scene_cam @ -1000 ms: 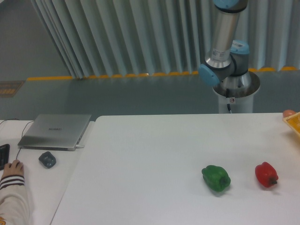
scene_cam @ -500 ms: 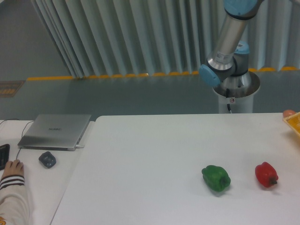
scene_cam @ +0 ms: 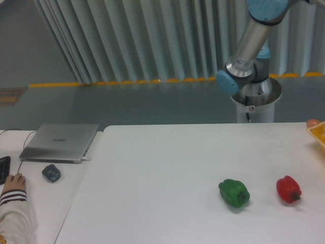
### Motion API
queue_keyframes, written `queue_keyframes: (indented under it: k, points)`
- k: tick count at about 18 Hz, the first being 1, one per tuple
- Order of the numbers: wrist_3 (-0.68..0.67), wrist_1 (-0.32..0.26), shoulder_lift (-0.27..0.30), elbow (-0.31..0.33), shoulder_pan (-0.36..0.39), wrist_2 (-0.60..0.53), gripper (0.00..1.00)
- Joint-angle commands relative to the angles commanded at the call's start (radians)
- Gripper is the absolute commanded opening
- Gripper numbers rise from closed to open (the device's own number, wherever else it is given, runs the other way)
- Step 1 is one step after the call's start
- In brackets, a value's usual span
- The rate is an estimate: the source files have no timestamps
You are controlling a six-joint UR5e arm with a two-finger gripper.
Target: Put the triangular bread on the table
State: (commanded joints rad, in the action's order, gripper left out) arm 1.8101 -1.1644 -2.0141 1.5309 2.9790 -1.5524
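The triangular bread is out of view. The large white table (scene_cam: pixel 162 173) fills the lower middle and right of the view. Only the base and lower links of my arm (scene_cam: pixel 249 51) show, behind the table's far right edge; the upper arm leans up and to the right and leaves the frame at the top. My gripper is not in view.
A green pepper (scene_cam: pixel 234 192) and a red pepper (scene_cam: pixel 288 189) lie on the table at the right. A yellow container's corner (scene_cam: pixel 317 133) shows at the right edge. On the left desk are a silver laptop (scene_cam: pixel 60 142), a mouse (scene_cam: pixel 51 173) and a person's hand (scene_cam: pixel 12 181).
My arm's upper link has swung to the right, leaning further toward the top right corner. Nothing on the table has moved.
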Motion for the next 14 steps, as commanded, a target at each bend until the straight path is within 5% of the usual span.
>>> queue_keyframes:
  k: [3,5,11,14]
  points:
    - [0.002,0.02,-0.008,0.002,0.0,0.002,0.99]
    - [0.002,0.02,-0.011,0.002,0.0,0.002,0.86]
    - [0.003,0.018,-0.011,0.0,0.0,0.002,0.2]
    - [0.003,0.015,0.0,0.0,-0.002,0.002,0.13]
